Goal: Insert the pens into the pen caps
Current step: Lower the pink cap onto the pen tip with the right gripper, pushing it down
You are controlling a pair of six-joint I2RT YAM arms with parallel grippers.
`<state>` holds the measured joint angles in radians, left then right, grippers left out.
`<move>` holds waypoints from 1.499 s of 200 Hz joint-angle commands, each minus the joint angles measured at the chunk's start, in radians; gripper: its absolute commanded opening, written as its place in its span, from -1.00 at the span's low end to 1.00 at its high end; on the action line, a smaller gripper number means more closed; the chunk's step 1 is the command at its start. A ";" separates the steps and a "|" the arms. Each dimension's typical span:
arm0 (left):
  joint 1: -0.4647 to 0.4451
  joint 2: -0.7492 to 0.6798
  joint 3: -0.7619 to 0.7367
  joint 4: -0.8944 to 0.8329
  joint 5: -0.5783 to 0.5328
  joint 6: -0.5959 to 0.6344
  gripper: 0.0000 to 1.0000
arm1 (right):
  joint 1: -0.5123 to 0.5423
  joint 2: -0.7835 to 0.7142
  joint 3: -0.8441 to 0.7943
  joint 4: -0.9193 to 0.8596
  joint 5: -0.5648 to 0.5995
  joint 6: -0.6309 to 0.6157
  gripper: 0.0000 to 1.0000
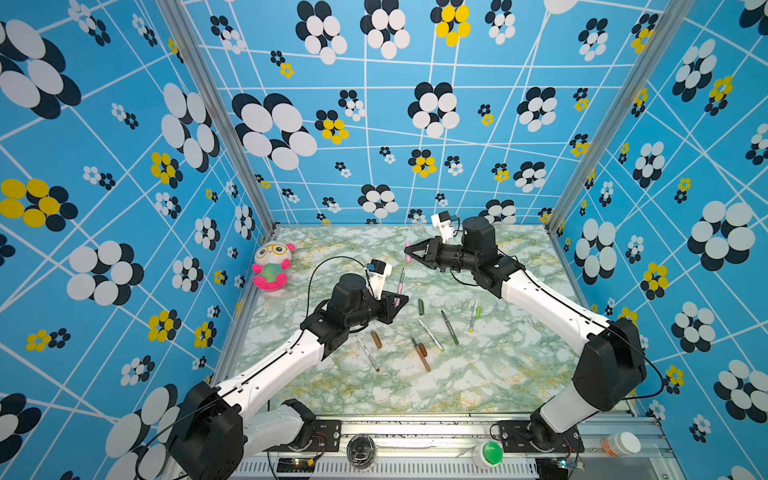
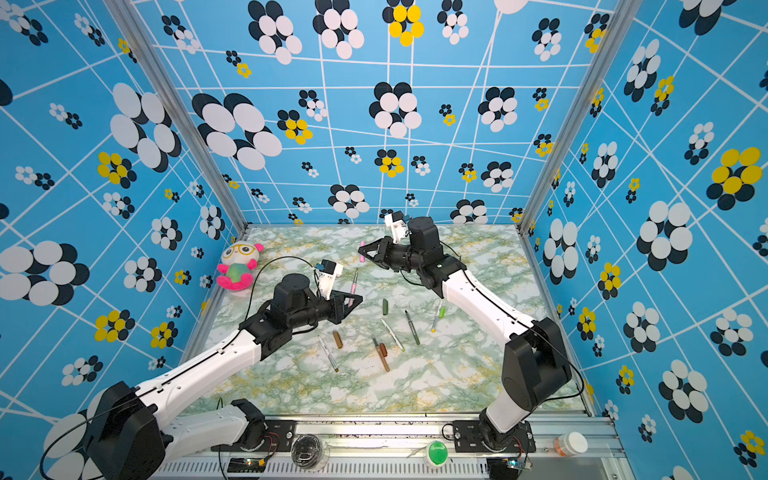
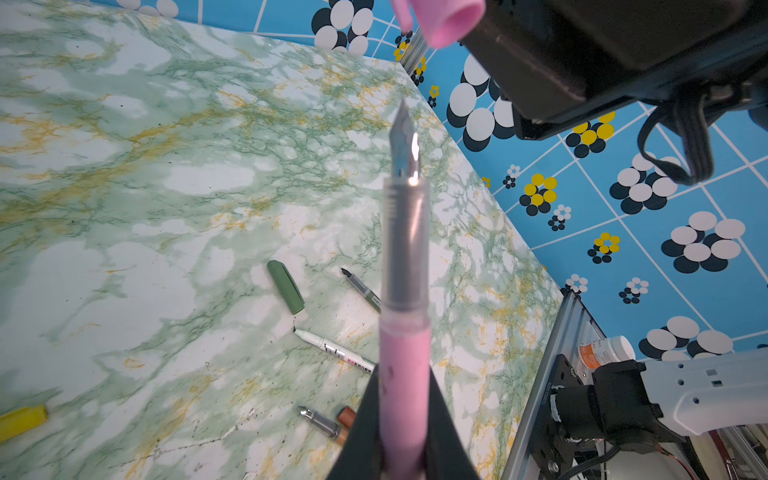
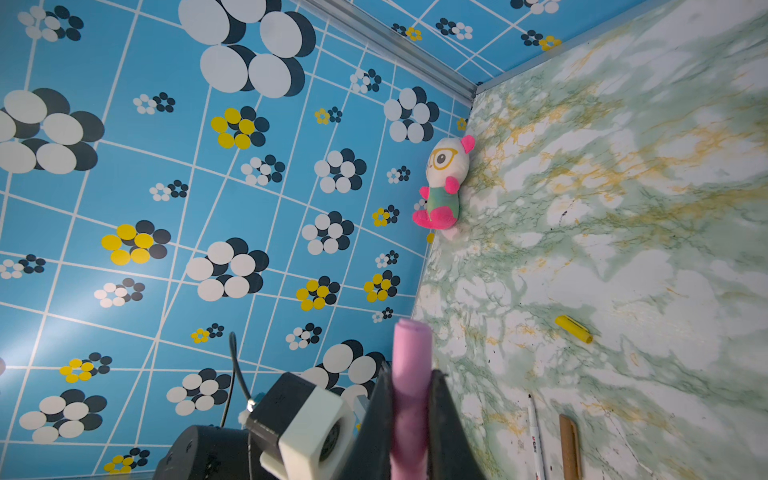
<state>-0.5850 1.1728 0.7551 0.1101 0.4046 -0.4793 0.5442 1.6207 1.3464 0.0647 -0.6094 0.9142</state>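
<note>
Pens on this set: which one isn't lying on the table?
The pink pen: the left tool grips its barrel and holds it in the air. The other pens lie flat on the marble table.

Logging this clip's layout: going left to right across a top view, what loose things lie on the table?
plush toy → brown cap → dark green cap → dark green pen → lime green cap. Things whose spans overlap these sideways are left out.
</note>
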 commanded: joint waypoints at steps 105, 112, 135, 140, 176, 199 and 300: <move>-0.009 0.012 0.049 0.027 0.001 -0.013 -1.00 | 0.034 0.035 0.027 0.008 -0.002 -0.014 -0.91; -0.008 0.013 0.049 0.026 0.000 -0.012 -1.00 | 0.033 0.032 0.025 0.009 -0.001 -0.014 -0.91; -0.009 0.014 0.042 0.026 -0.001 -0.011 -1.00 | 0.034 0.021 0.027 0.011 0.004 -0.015 -0.91; -0.009 0.014 0.040 0.026 -0.002 -0.009 -1.00 | 0.034 0.018 0.030 0.011 0.007 -0.017 -0.91; -0.009 0.012 0.028 0.019 -0.007 -0.003 -1.00 | 0.028 0.004 0.045 0.011 0.032 -0.026 -0.91; -0.009 0.009 0.024 0.018 -0.011 -0.002 -1.00 | 0.028 0.007 0.059 0.008 0.029 -0.030 -0.92; -0.009 0.002 0.018 0.034 -0.023 -0.009 -1.00 | 0.031 -0.004 0.014 -0.022 0.037 -0.057 -0.94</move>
<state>-0.5861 1.1801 0.7700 0.1139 0.3923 -0.4862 0.5694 1.6512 1.3804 0.0608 -0.5854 0.8936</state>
